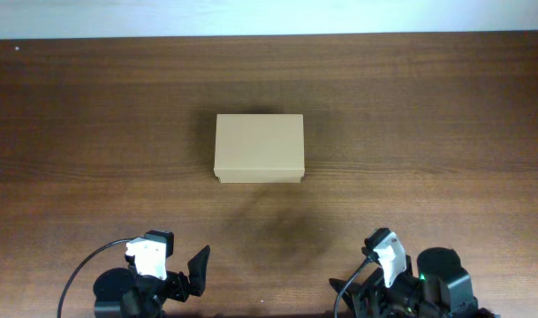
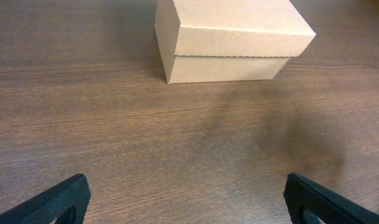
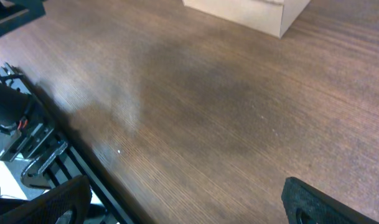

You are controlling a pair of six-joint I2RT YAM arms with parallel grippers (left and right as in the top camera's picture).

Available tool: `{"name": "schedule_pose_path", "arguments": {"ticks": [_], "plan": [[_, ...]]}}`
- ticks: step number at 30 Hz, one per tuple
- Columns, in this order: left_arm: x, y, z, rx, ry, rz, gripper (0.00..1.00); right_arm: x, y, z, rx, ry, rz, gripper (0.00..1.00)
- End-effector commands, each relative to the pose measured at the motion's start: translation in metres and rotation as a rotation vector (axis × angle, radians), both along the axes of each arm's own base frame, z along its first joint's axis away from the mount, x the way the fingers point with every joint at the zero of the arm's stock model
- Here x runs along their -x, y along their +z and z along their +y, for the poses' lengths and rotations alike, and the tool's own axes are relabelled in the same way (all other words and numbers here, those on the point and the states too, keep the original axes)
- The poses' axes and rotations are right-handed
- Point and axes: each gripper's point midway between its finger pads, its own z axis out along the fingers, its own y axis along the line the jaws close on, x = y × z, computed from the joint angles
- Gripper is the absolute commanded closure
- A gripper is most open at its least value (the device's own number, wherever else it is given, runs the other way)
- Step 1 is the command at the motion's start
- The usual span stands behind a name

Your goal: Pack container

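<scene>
Grippers sat at the near edge of the dark brown wood-grain table (image 1: 428, 106), one at 7 o'clock from the middle and one at 5 o'clock. The left gripper (image 2: 186, 198) had its black fingers (image 2: 58, 202) spread wide with nothing but bare wood between them. The right gripper (image 3: 186, 198) was spread just as wide and held nothing. Both were well apart from the plain tan-brown rectangular corrugated cardboard container (image 1: 259, 147). It rested flat near the middle of the table with its lift-off lid on. From the left wrist it lay at 12 o'clock. From the right wrist only a corner of it showed, towards 1 o'clock. A pale strip (image 1: 269, 16) ran beyond the table's far edge at 12 o'clock.
</scene>
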Motion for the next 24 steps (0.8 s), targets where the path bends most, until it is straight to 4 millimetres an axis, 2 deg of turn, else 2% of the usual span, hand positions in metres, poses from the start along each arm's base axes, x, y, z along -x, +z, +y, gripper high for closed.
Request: {"name": "schedule_pose_path", "arguments": {"ticks": [1, 3, 8, 12, 21, 24], "plan": [[-0.001, 0.0, 0.001, 0.003, 0.012, -0.005, 0.0, 0.002, -0.009, -0.001, 0.001, 0.003, -0.014, 0.01], [-0.001, 0.0, 0.001, 0.003, 0.012, -0.004, 0.0, -0.003, -0.009, -0.001, -0.006, -0.004, -0.057, 0.01], [-0.001, 0.0, 0.001, 0.003, 0.012, -0.005, 0.0, -0.031, 0.004, 0.008, -0.062, -0.004, -0.278, 0.01], [-0.001, 0.0, 0.001, 0.003, 0.012, -0.005, 0.0, -0.054, 0.006, 0.006, -0.071, -0.061, -0.402, 0.01], [-0.001, 0.0, 0.001, 0.003, 0.012, -0.005, 0.0, -0.085, -0.004, -0.013, -0.029, -0.222, -0.517, 0.01], [-0.001, 0.0, 0.001, 0.003, 0.012, -0.005, 0.0, -0.091, 0.002, -0.016, -0.036, -0.25, -0.556, 0.01]]}}
